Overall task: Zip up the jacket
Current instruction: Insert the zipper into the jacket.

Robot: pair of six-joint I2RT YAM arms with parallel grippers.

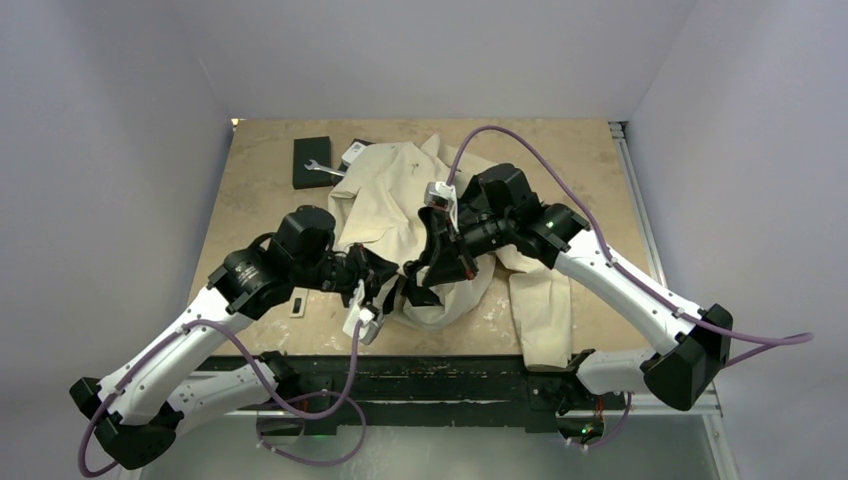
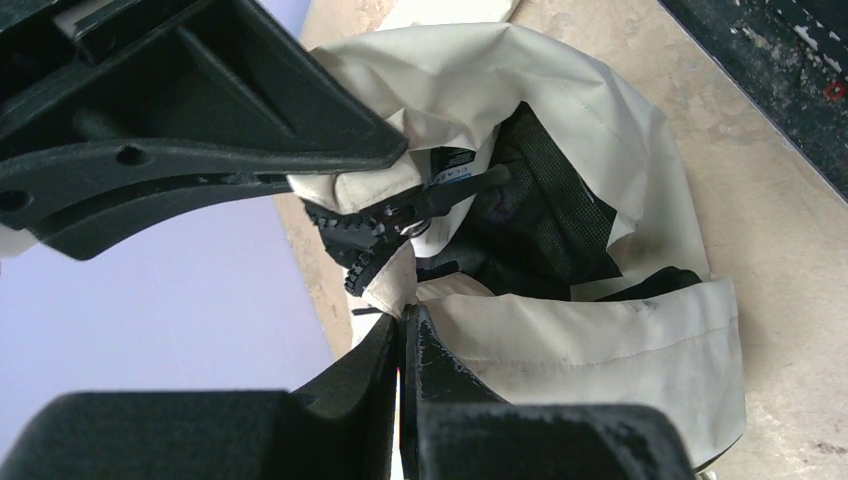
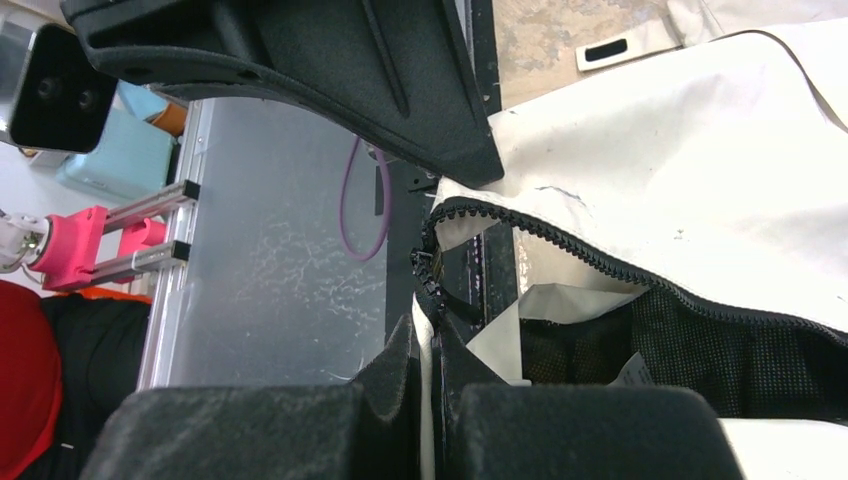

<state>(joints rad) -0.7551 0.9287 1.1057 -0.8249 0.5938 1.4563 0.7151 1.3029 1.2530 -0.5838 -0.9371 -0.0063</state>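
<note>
Jacket (image 1: 400, 190) sits crumpled at centre of table (image 1: 260, 190), betw. our arms. Our L gripper (image 2: 405, 325) is clenched on its cream edge by the zipper (image 2: 385, 215); R gripper (image 3: 432, 340) pinches fabric just under the teeth.

Bright, even light from above — soft shadows, slightly soft focus.

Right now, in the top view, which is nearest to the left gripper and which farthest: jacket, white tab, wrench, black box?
1. jacket: centre, pinched in the left gripper.
2. white tab: on the table, to its left.
3. wrench and black box: far left, touching; too close to call.
</note>
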